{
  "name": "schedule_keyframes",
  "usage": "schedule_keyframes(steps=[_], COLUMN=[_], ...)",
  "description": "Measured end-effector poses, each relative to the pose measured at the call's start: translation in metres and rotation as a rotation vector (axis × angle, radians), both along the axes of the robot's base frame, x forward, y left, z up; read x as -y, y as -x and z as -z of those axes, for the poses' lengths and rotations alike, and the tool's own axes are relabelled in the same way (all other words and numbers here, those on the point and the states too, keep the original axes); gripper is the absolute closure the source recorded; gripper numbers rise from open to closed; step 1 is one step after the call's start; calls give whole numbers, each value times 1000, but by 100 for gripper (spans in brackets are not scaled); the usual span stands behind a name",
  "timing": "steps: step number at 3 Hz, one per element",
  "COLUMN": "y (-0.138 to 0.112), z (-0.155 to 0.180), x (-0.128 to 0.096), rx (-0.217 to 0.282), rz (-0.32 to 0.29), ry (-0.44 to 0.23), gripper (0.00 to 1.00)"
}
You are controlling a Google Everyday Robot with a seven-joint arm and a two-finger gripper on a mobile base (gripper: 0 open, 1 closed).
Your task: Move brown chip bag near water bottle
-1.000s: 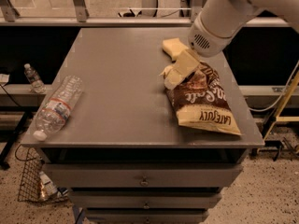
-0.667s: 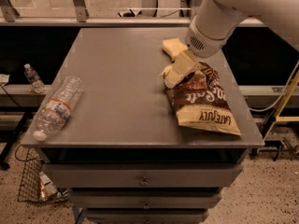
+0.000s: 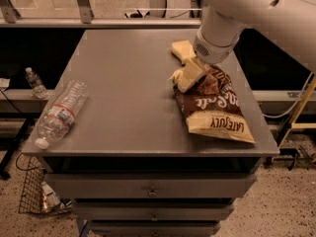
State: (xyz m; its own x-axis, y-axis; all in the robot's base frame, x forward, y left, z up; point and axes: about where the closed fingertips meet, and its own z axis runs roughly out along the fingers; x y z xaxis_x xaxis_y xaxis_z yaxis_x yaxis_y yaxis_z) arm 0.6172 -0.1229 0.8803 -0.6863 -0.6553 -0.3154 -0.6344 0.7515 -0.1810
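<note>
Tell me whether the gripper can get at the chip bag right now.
Probably yes. The gripper sits at the chip bag's far end, seemingly touching it, with nothing between them; the sponge lies just behind, out of the way.

Arm swung across and down.

Over the last second I watched the white arm (image 3: 266, 9) take up more of the upper right. Its forearm had risen steeply out of the top before, and it ended stretched out to the right edge of the view. Its gripper (image 3: 188, 77) sat at the upper left corner of the brown chip bag (image 3: 217, 110).
</note>
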Motion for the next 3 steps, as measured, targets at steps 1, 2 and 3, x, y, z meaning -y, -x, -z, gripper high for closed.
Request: schedule_keyframes(steps=[1, 2, 3], y=[-2, 1, 7], z=[7, -4, -21], x=[1, -9, -34], rx=[-6, 27, 80], rz=[6, -52, -183], ry=[-3, -42, -112], gripper=[41, 65, 87])
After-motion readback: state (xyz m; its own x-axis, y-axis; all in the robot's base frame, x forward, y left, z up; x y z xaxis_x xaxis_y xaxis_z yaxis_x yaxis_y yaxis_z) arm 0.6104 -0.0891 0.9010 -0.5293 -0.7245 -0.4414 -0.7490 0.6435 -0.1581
